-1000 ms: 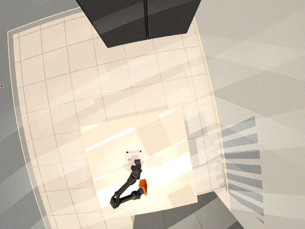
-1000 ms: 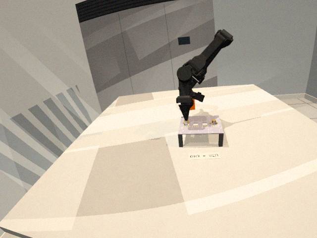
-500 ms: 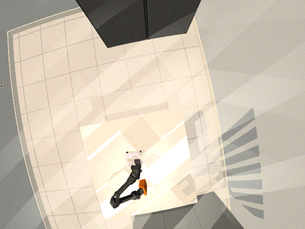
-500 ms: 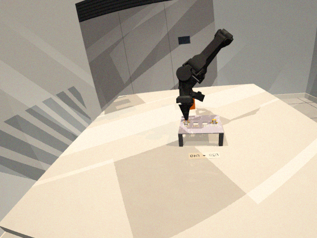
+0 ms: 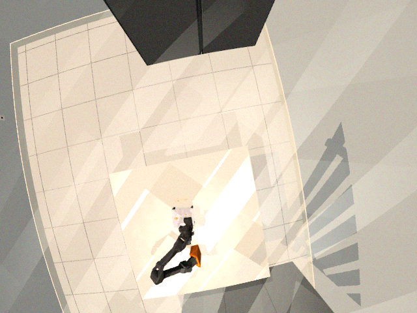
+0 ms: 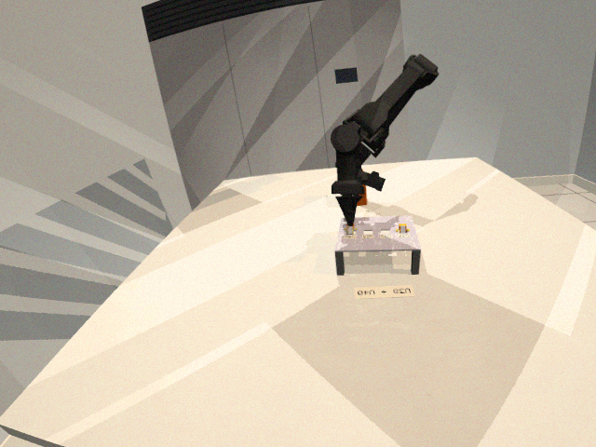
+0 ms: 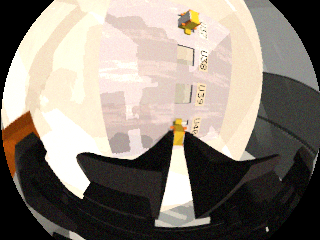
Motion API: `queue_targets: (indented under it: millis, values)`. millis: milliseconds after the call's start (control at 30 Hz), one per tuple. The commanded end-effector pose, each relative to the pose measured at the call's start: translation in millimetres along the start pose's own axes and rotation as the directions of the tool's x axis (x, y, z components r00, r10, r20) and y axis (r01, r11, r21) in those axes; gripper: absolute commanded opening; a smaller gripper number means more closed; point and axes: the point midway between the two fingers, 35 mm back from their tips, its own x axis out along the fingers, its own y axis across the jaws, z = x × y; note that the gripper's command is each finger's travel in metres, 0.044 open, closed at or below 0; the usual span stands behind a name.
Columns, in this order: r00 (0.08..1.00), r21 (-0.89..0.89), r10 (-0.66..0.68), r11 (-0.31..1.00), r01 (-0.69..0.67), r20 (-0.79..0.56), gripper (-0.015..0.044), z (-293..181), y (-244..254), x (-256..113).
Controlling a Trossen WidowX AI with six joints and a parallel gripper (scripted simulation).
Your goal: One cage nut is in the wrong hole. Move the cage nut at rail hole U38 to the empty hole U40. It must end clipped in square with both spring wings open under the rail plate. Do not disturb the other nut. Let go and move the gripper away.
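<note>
The gripper [image 6: 350,223] [image 7: 178,137] points down, fingertips clamped on a yellow cage nut [image 6: 349,229] [image 7: 178,131] at hole U40. Beyond the tips along the rail plate [image 6: 377,244] [image 7: 135,85], holes U39 [image 7: 183,93] and U38 [image 7: 185,55] are open; the other nut [image 6: 402,228] [image 7: 189,21] sits farthest, at U37.
</note>
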Motion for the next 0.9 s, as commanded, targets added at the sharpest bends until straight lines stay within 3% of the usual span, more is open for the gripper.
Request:
queue_targets:
  millis: [0, 867]
  values:
    - [1.0, -0.004, 0.004, 1.0, -0.004, 0.004, 0.0028, 0.7, -0.5, 0.0]
    - [0.999, -0.005, 0.052, 0.999, -0.052, 0.003, 0.0028, 1.0, -3.1, 0.5]
